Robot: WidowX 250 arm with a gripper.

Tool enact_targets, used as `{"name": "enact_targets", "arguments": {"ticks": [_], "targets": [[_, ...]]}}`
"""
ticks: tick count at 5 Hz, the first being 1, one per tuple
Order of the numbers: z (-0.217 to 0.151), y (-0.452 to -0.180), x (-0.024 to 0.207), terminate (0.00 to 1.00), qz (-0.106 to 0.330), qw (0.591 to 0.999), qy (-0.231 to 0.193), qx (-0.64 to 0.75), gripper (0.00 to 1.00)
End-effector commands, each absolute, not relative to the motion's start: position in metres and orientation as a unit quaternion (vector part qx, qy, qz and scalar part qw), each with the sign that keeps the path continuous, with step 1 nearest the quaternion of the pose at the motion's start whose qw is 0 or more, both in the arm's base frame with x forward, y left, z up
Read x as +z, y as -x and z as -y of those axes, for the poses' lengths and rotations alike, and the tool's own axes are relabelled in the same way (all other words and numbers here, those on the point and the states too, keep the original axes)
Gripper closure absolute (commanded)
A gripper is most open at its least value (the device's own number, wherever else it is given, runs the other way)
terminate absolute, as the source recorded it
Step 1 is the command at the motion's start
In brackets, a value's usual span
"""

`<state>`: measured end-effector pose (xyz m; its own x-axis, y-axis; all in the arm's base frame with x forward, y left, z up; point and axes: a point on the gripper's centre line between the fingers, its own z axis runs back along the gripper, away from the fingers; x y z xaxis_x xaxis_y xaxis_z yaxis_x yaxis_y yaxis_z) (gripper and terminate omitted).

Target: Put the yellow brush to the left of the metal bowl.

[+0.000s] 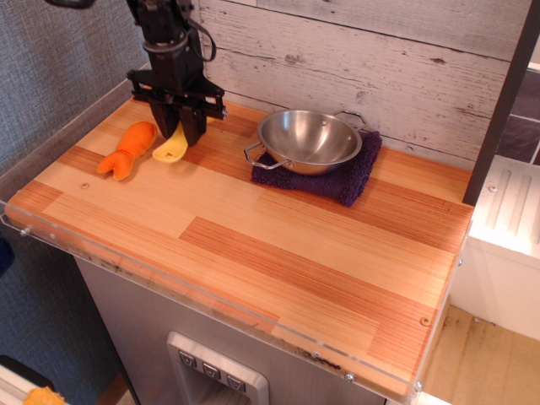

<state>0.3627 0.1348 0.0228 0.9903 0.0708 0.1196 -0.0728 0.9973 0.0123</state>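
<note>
The yellow brush (171,148) hangs tilted from my gripper (179,128), its rounded end low over the wooden counter or touching it; its bristles are hidden between the black fingers (164,116). The gripper is shut on the brush, at the back left of the counter. The metal bowl (310,140) stands to the right of the gripper, a short gap away, on a dark purple cloth (353,175). The brush is left of the bowl's near loop handle.
An orange carrot-like toy (126,151) lies just left of the brush. A whitewashed plank wall (380,67) runs behind the counter. A clear plastic rim (101,253) lines the counter's front and right edges. A dark post (502,101) stands at the right.
</note>
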Motion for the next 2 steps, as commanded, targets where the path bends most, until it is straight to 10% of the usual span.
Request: {"name": "enact_targets", "arguments": {"ticks": [1, 2], "targets": [[-0.1275, -0.3777, 0.0279, 0.00, 0.086, 0.996, -0.005, -0.009, 1.00], [-0.1276, -0.3729, 0.0303, 0.00, 0.085, 0.996, -0.013, -0.021, 0.00]]}}
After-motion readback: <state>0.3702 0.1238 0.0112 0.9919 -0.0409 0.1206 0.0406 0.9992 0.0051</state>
